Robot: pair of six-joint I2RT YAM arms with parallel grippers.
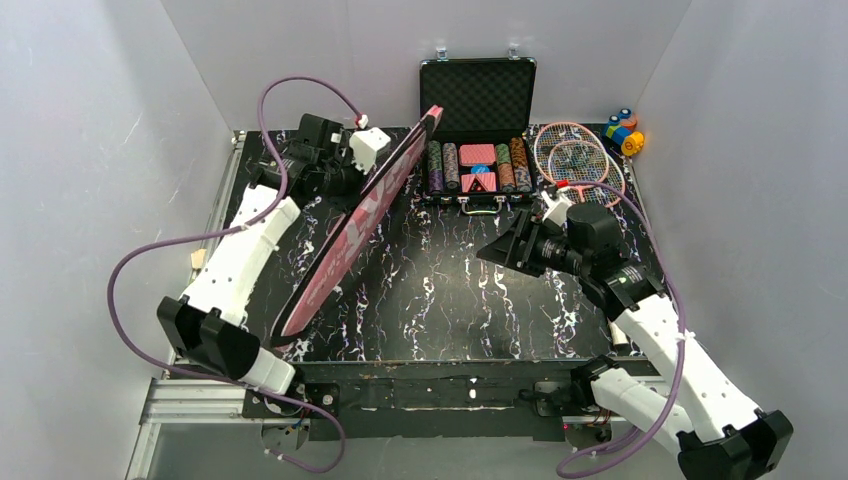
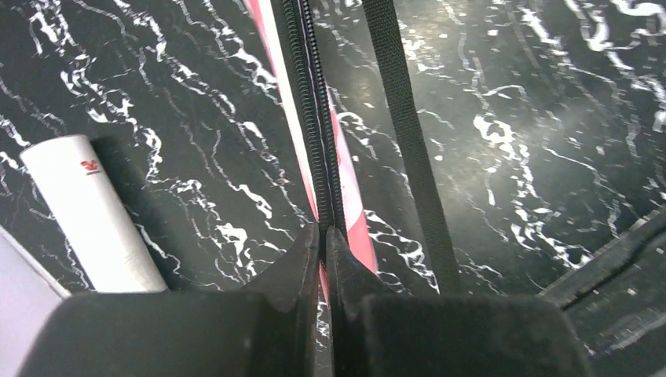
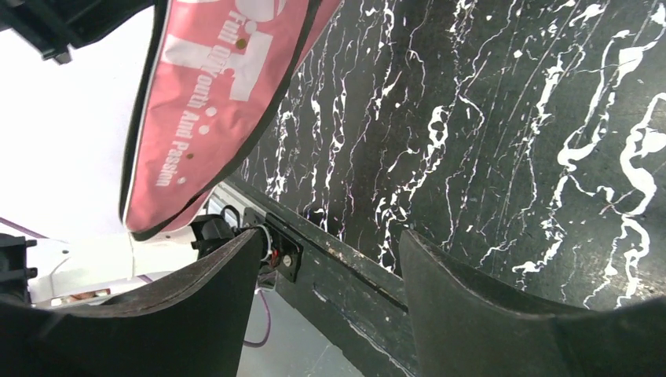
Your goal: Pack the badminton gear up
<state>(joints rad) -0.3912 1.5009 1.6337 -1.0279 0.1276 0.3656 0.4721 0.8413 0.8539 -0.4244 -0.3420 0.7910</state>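
Left wrist — pink bag [image 2: 318, 141], zipper edge tight between left jaws

In the right wrist view the pink bag [image 3: 212, 102] is showing a line of small white lettering along its side, reading "Full Of Youth And Passion"; above that line, part of much larger white block lettering is showing, with only a "T" clear; from the top camera those big white letters are running along the bag's tilted face, ending in "RT", the rest too foreshortened to read; in the left wrist view the white tube [image 2: 90, 212] is carrying a small red logo [image 2: 90, 166], its tiny print being too small to read.
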